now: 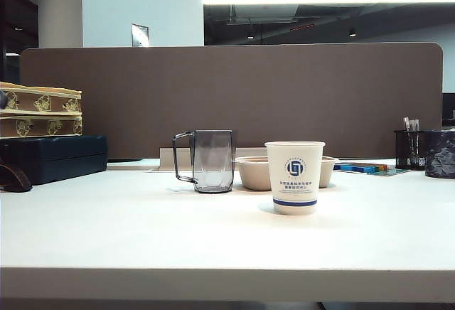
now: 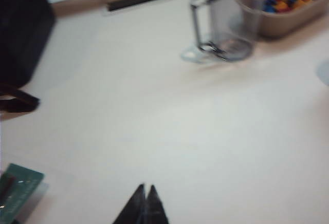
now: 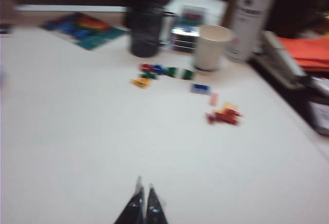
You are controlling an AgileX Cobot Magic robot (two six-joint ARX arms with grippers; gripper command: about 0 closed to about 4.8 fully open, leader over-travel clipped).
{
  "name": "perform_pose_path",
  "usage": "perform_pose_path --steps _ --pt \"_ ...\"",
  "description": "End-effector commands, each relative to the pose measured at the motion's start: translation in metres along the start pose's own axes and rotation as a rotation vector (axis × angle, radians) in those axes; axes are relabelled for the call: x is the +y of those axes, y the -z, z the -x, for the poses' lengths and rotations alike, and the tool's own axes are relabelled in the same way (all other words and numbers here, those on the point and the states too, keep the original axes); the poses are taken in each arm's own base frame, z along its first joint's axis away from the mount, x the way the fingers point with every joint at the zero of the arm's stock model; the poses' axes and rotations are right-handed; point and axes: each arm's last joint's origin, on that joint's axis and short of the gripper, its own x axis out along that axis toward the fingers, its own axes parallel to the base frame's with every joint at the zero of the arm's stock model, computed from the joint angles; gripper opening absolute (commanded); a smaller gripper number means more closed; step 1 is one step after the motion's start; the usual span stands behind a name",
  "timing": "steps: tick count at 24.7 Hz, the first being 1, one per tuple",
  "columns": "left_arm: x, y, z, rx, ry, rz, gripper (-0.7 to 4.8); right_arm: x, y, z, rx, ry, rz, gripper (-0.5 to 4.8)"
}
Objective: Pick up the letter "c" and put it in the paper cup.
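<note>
You had not yet begun the pick: the left gripper (image 2: 145, 196) and the right gripper (image 3: 143, 197) each hung over bare table (image 1: 142, 232) with fingers pressed together, holding nothing. The paper cup (image 1: 295, 177) stood in front of the bowl (image 1: 250, 172), beside the mug (image 1: 210, 160). Only the right wrist view showed the loose colored pieces (image 3: 224, 114); too blurred to pick out the letter "c", while the left wrist view alone showed pieces inside the bowl.

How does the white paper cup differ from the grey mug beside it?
The paper cup is opaque white with a blue logo; the mug is clear grey. The mug has a handle, the paper cup has none. The paper cup stands nearer the camera. Both stand upright on the table.
</note>
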Motion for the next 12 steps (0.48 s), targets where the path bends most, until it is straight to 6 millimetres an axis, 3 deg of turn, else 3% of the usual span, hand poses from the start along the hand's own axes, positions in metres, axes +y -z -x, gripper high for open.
perform_pose_path --steps 1,6,12 --pt "0.001 0.003 -0.002 -0.045 -0.068 0.056 -0.06 -0.002 0.000 0.000 0.007 0.066 -0.060 0.12" --pt "0.000 0.014 -0.004 -0.032 -0.077 0.068 -0.06 0.003 -0.001 -0.006 -0.090 -0.025 -0.110 -0.01" --pt "0.000 0.017 -0.005 -0.067 -0.086 0.075 -0.06 0.012 0.021 -0.018 -0.095 -0.159 -0.030 -0.01"
